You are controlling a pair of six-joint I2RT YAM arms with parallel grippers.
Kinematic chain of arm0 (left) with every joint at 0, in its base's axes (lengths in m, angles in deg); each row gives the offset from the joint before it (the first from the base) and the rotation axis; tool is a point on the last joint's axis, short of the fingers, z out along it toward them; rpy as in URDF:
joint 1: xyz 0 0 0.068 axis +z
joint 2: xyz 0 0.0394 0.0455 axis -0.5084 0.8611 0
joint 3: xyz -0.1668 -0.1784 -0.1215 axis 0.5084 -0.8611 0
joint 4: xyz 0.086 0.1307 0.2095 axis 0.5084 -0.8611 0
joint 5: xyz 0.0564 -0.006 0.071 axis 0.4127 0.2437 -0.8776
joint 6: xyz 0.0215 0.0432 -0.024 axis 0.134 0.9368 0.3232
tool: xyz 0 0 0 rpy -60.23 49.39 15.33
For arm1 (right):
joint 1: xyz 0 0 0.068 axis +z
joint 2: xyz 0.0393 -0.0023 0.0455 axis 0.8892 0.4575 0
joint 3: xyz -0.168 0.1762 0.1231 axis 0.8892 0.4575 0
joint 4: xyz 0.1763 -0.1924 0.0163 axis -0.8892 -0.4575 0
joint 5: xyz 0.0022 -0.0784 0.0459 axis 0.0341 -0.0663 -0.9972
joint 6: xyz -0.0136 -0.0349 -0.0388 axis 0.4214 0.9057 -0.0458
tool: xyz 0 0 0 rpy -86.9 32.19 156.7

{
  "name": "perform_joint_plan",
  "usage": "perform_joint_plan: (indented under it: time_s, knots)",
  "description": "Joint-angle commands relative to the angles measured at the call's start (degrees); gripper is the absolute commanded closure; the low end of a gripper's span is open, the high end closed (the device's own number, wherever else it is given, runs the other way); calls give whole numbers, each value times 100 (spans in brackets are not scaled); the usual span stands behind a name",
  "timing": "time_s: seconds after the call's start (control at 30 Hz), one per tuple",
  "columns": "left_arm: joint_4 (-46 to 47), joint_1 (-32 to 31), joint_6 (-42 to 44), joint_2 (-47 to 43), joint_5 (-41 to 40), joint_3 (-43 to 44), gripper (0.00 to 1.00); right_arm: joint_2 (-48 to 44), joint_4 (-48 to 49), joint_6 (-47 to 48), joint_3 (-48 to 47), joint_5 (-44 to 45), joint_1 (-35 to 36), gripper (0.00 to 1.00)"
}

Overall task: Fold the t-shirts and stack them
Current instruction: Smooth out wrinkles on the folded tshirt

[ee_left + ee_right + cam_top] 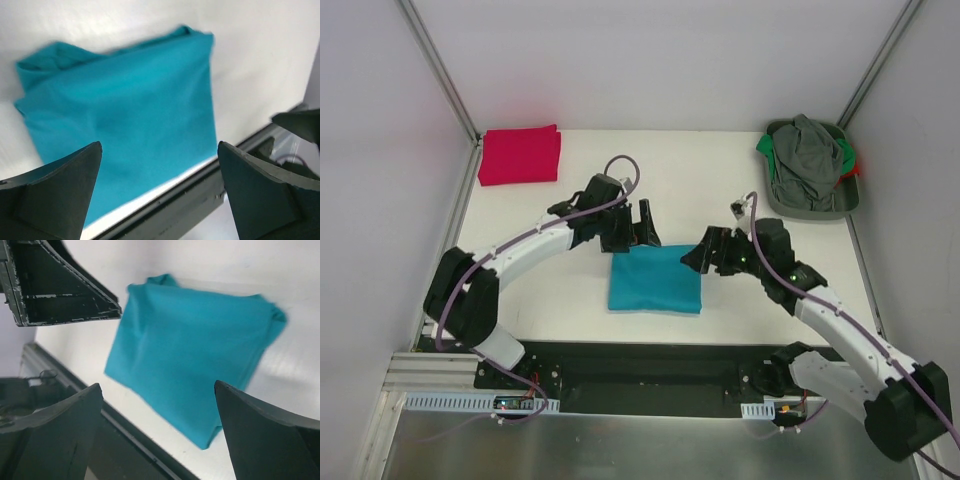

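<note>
Left end effector (pixel 636 232) hangs released, jaws wide, above the far edge of the folded teal t-shirt (pixel 655 280). Right end effector (pixel 704 256), also released and empty, is by the shirt's right corner. The shirt lies mid-bench (pixel 720 175), and the folded red t-shirt (pixel 520 156) lies in the far-left corner.

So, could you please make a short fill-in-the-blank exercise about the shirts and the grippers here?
1. The folded t-shirt in the middle is ____ in colour.
2. The red t-shirt lies folded in the far ____ corner of the table.
3. The left gripper and the right gripper both have their jaws ____.
Missing words: teal, left, open.
</note>
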Motion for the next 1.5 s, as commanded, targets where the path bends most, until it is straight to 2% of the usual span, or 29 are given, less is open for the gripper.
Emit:
perform_joint_plan:
  time_s: [0.0,0.1,0.27,0.43,0.6,0.73,0.87,1.0,1.13,1.33,1.4,1.43,1.47]
  knots:
    - [-165,-437,-172,-668,-99,-490,1,-615,907,-877,709,-297,589,4]
    - [27,-719,-454,-669,-38,-904,1,-591,1532,-1159,1122,-165,880,4]
    - [274,-728,-762,-387,-2,-1308,1,497,2446,-1607,1553,-436,880,4]
    - [327,-719,-841,-431,-222,-1756,1,1448,2368,-2047,1730,-463,688,4]
    - [327,-632,-912,-466,-460,-2073,1,1467,1948,-2101,1695,-148,617,4]
    - [318,-535,-903,-738,-477,-2214,1,941,1166,-1829,1607,274,617,4]
    - [301,-535,-824,-1300,-573,-2249,1,133,1024,-1556,1694,459,643,4]
    - [187,-500,-789,-2108,-1056,-2434,1,-921,919,-1222,1896,897,670,4]
    - [-15,-158,-552,-2549,-1356,-2566,1,-1923,725,-1099,2107,1451,661,4]
    - [-77,564,-156,-1997,-1110,-2409,1,-3224,505,-1520,2651,2418,643,4]
    - [-77,582,-24,-1576,-1040,-2207,6,-3541,671,-1512,2836,2140,643,4]
    - [-77,582,11,-1400,-1022,-2101,9,-3621,1072,-1468,2933,1946,634,4]
    - [-86,590,3,-1250,-996,-1996,10,-3622,1503,-1529,2986,1370,643,4]
